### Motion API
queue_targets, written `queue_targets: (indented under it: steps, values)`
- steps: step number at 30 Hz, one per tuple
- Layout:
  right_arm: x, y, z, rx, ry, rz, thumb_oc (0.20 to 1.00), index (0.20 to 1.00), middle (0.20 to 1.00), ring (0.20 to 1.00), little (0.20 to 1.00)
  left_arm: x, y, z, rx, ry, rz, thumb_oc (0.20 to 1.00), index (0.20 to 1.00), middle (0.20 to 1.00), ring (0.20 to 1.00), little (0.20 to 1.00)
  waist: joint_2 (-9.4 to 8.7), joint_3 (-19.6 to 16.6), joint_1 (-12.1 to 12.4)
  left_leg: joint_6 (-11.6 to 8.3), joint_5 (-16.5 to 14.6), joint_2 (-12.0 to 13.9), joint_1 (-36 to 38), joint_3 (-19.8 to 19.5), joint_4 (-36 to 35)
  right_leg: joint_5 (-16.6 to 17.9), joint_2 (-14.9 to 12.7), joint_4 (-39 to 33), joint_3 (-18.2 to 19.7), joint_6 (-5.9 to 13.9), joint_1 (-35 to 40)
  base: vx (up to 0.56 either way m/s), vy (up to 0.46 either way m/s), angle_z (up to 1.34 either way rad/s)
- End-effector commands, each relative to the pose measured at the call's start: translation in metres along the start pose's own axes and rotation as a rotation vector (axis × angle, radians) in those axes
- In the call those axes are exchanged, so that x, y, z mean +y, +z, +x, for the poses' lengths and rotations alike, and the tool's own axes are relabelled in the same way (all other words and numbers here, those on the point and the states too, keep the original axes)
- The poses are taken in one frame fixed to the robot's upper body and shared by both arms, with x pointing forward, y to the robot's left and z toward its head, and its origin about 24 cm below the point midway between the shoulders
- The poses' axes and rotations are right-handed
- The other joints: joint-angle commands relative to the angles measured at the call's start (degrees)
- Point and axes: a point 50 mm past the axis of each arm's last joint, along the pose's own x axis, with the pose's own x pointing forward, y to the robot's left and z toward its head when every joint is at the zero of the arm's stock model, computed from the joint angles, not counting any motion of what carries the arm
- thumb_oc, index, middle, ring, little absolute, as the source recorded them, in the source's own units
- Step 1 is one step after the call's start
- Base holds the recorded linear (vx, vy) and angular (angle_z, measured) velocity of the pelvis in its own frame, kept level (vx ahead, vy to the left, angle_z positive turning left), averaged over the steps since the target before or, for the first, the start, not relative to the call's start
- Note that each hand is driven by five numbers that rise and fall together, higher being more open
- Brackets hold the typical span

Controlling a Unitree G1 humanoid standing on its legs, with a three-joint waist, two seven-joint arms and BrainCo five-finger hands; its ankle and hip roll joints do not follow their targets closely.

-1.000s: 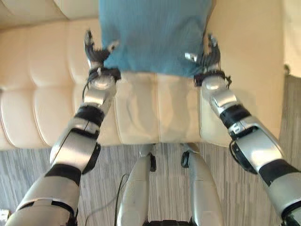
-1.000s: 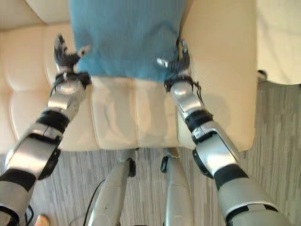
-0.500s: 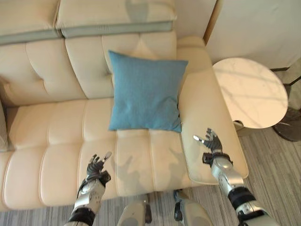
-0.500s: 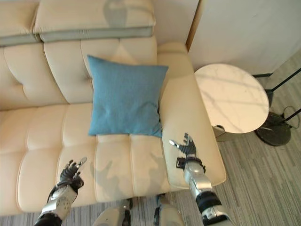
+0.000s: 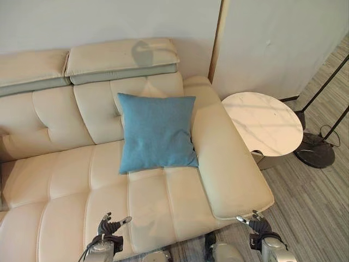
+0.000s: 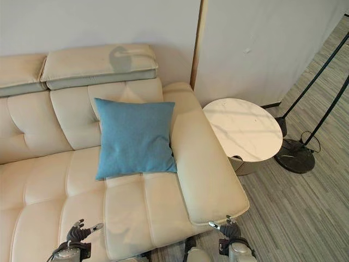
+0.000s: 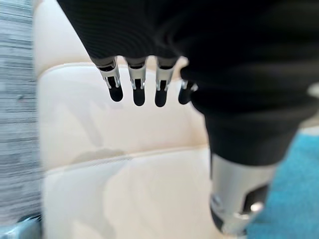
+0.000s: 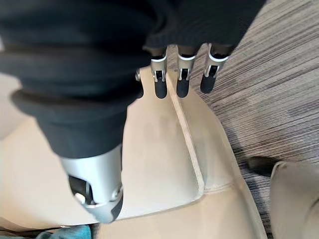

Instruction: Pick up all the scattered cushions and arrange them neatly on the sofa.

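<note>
While both hands hang low at the front edge of the sofa [image 5: 65,180], the blue cushion [image 5: 156,132] stands on the seat, leaning against the backrest, just beside the sofa's right armrest [image 5: 226,169]. It is well apart from both hands. The left hand [image 5: 108,227] is over the front of the seat, and its fingers [image 7: 138,90] are straight and loose and hold nothing. The right hand [image 5: 258,224] is near the front end of the armrest, and its fingers [image 8: 182,82] are straight and hold nothing too. A round white side table [image 5: 264,123] stands just beside the armrest, with its tabletop bare. A black lamp base [image 5: 314,149] sits on the striped grey floor [image 5: 311,207] near the side table.
</note>
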Motion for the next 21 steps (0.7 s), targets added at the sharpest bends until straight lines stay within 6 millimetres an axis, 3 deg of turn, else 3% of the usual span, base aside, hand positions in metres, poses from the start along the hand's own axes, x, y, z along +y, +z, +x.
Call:
queue_targets:
  steps: [1,3,4,5,6,9,11,12,14,15,16,17,18,19,20,21]
  values:
    - [-0.010,0.028,0.004,-0.112,-0.024,-0.024,1.000,1.000,1.000,1.000,1.000,-0.002,0.014,0.005,-0.039,-0.006,0.015,1.000,1.000,1.000,1.000,1.000,-0.14,0.3,-0.1,-3.30,-6.3,-5.1,0.2,-2.9,-0.3,-1.6,3.4,-4.7,1.6,-0.93,9.1,-0.20,-0.129,0.04]
    - [-0.012,0.026,0.004,-0.102,-0.028,-0.057,1.000,1.000,1.000,1.000,1.000,-0.002,0.012,0.005,-0.026,-0.010,0.009,1.000,1.000,1.000,1.000,1.000,-0.35,0.4,0.7,-4.92,-2.5,-4.6,-2.8,-2.8,-0.3,-2.3,5.2,-13.1,2.0,-3.41,11.6,-0.37,-0.247,-0.13]
    - [-0.012,0.026,0.004,-0.102,-0.028,-0.057,1.000,1.000,1.000,1.000,1.000,-0.002,0.012,0.005,-0.026,-0.010,0.009,1.000,1.000,1.000,1.000,1.000,-0.34,0.4,0.7,-4.94,-2.4,-4.6,-2.8,-2.8,-0.3,-2.3,5.3,-13.2,1.9,-3.43,11.6,-0.48,-0.322,-0.22]
    - [-0.014,0.025,0.004,-0.101,-0.034,-0.060,1.000,1.000,1.000,1.000,1.000,-0.005,0.009,0.005,-0.009,-0.021,0.005,1.000,1.000,1.000,1.000,1.000,-0.02,1.4,0.6,-7.25,0.8,-3.9,-5.0,-3.6,-0.3,-2.0,6.9,-16.0,1.8,-4.80,11.8,-0.27,-0.170,-0.08]
    - [-0.014,0.025,0.004,-0.101,-0.034,-0.060,1.000,1.000,1.000,1.000,1.000,-0.005,0.009,0.005,-0.009,-0.021,0.004,1.000,1.000,1.000,1.000,1.000,0.01,1.4,0.5,-7.28,0.9,-3.9,-5.0,-3.7,-0.3,-1.9,7.0,-16.2,1.7,-4.83,11.8,-0.44,-0.254,0.17]
    - [-0.018,0.024,0.004,-0.099,-0.042,-0.061,1.000,1.000,1.000,1.000,1.000,-0.008,0.008,0.006,0.003,-0.025,0.017,1.000,1.000,1.000,1.000,1.000,0.61,3.9,0.1,-9.77,3.5,-3.0,-7.3,-5.0,-0.3,-0.5,8.0,-17.8,-0.1,-5.53,11.2,-0.36,-0.159,0.34]
    - [-0.020,0.026,0.005,-0.103,-0.044,-0.089,1.000,1.000,1.000,1.000,1.000,-0.009,0.009,0.006,-0.002,-0.027,0.010,1.000,1.000,1.000,1.000,1.000,0.02,5.0,0.5,-8.37,2.2,-4.0,-6.3,-8.4,1.9,0.5,7.0,-17.6,-0.8,-5.26,10.0,-0.36,-0.105,0.26]
    - [-0.020,0.026,0.005,-0.104,-0.041,-0.094,1.000,1.000,1.000,1.000,1.000,-0.009,0.009,0.005,-0.001,-0.027,0.009,1.000,1.000,1.000,1.000,1.000,-0.37,4.9,0.3,-7.64,0.9,-4.1,-6.5,-8.0,4.2,1.1,6.5,-17.8,-1.1,-5.10,9.5,-0.31,-0.076,0.10]
    - [-0.018,0.026,0.005,-0.101,-0.028,-0.091,1.000,1.000,1.000,1.000,1.000,-0.008,0.011,0.005,-0.013,-0.026,-0.012,1.000,1.000,1.000,1.000,1.000,-1.84,4.2,-0.2,-5.30,-8.1,-3.4,-5.1,-3.7,14.1,2.1,4.7,-18.3,-1.8,-5.06,8.4,-0.26,-0.035,-0.05]
    - [-0.018,0.026,0.005,-0.101,-0.028,-0.091,1.000,1.000,1.000,1.000,1.000,-0.008,0.011,0.005,-0.013,-0.026,-0.012,1.000,1.000,1.000,1.000,1.000,-1.80,4.1,-0.2,-5.29,-8.2,-3.4,-5.3,-3.7,14.3,2.1,4.7,-18.3,-1.8,-5.07,8.3,-0.20,0.004,0.08]
    - [-0.016,0.025,0.005,-0.093,-0.024,-0.088,1.000,1.000,1.000,1.000,1.000,-0.008,0.012,0.005,-0.013,-0.029,-0.026,1.000,1.000,1.000,1.000,1.000,-1.99,3.4,-0.4,-4.58,-11.6,-2.8,-3.2,-2.6,16.4,2.2,4.3,-18.6,-2.4,-5.17,7.8,-0.08,0.006,0.18]
    - [-0.016,0.025,0.005,-0.093,-0.024,-0.088,1.000,1.000,1.000,1.000,1.000,-0.008,0.012,0.005,-0.013,-0.029,-0.026,1.000,1.000,1.000,1.000,1.000,-1.99,3.4,-0.4,-4.58,-11.6,-2.8,-3.3,-2.6,16.4,2.2,4.3,-18.6,-2.4,-5.17,7.8,-0.12,0.062,0.35]
    - [-0.014,0.025,0.005,-0.092,-0.021,-0.083,1.000,1.000,1.000,1.000,1.000,-0.011,0.013,0.005,-0.011,-0.033,-0.033,1.000,1.000,1.000,1.000,1.000,-1.45,2.5,-0.7,-4.75,-12.8,-2.5,1.5,-1.9,12.8,2.1,4.6,-18.8,-3.0,-4.74,7.6,-0.04,0.094,0.38]
    - [-0.013,0.025,0.005,-0.091,-0.020,-0.085,1.000,1.000,1.000,1.000,1.000,-0.013,0.011,0.004,-0.006,-0.036,-0.027,1.000,1.000,1.000,1.000,1.000,-0.81,1.7,-1.4,-5.25,-10.5,-2.3,3.5,-1.7,8.2,2.6,4.9,-19.3,-3.7,-4.40,7.5,-0.04,0.094,0.44]
    - [-0.013,0.025,0.005,-0.091,-0.020,-0.085,1.000,1.000,1.000,1.000,1.000,-0.013,0.011,0.004,-0.006,-0.036,-0.027,1.000,1.000,1.000,1.000,1.000,-0.81,1.7,-1.4,-5.25,-10.4,-2.3,3.5,-1.7,8.2,2.6,4.9,-19.3,-3.7,-4.40,7.5,-0.04,0.131,0.57]
    - [-0.010,0.025,0.005,-0.092,-0.018,-0.076,1.000,1.000,1.000,1.000,1.000,-0.016,0.010,0.004,-0.003,-0.043,-0.018,1.000,1.000,1.000,1.000,1.000,0.15,0.6,-1.9,-5.82,-9.0,-2.2,5.8,-1.6,0.9,2.9,5.4,-19.5,-4.6,-3.97,7.0,-0.07,0.124,0.47]
